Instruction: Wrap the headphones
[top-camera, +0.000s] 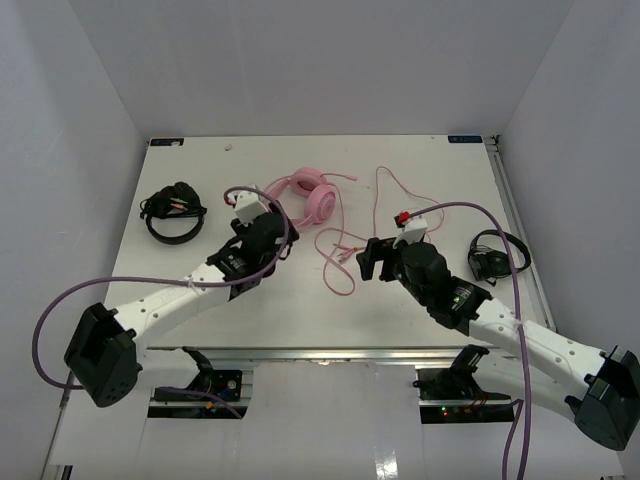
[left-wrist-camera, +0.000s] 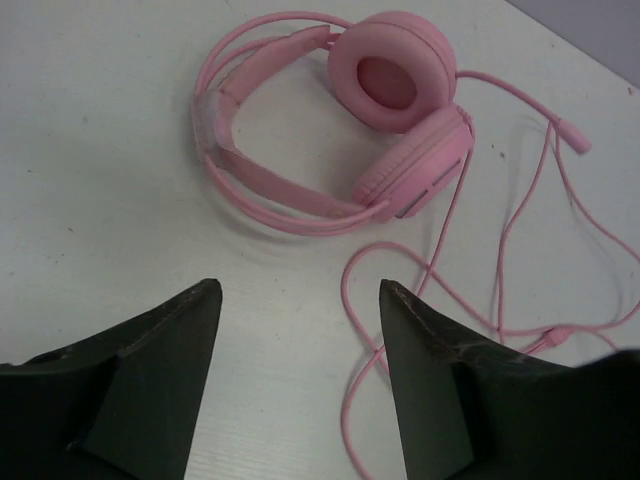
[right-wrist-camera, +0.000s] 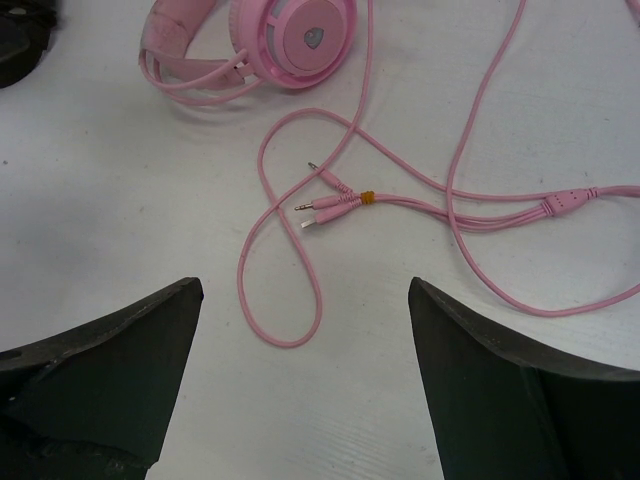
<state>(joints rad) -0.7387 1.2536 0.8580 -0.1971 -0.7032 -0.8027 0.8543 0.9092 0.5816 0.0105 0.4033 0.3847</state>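
Jaws of both pincers are seen spread wide, and nothing is held or touched by either. The left pincer (left-wrist-camera: 300, 290) is poised over the bench (top-camera: 420, 160), and the pink headphones (left-wrist-camera: 400, 90) are seen lying just ahead of its fingertips, headband to the left and ear cups to the right. The right pincer (right-wrist-camera: 305, 285) is held over the loose cable (right-wrist-camera: 565, 200), whose loop and plugs (right-wrist-camera: 320, 210) lie just ahead of its fingers. One black headset (top-camera: 172, 212) is seen near the bench's left edge, and another black headset (top-camera: 495, 255) near the right.
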